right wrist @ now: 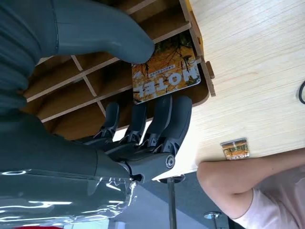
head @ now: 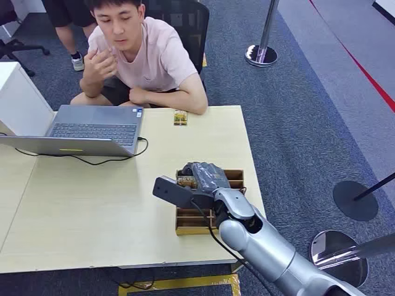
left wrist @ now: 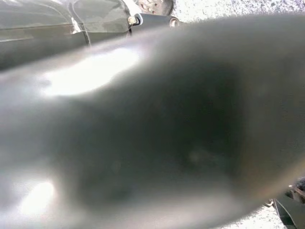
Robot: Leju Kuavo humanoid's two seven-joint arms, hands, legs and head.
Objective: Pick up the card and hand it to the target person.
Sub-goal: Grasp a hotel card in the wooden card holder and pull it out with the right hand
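Right hand [head: 205, 179] reaches into the wooden divider box [head: 232, 180], thumb [right wrist: 107, 33] and fingers [right wrist: 169, 119] still open on either side of the orange card [right wrist: 165, 76] standing in its end slot; second card [head: 180, 117] lies on the table [head: 93, 197] beyond, beside the seated person's [head: 149, 55] forearm; left hand's state cannot be told.

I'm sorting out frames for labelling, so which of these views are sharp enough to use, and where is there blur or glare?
Head view: sharp and evenly lit, the table and laptop crisp. Right wrist view: sharp, the card lettering readable between the right robot hand thumb and fingers. Left wrist view: badly out of focus, a grey smear with bright glare patches.
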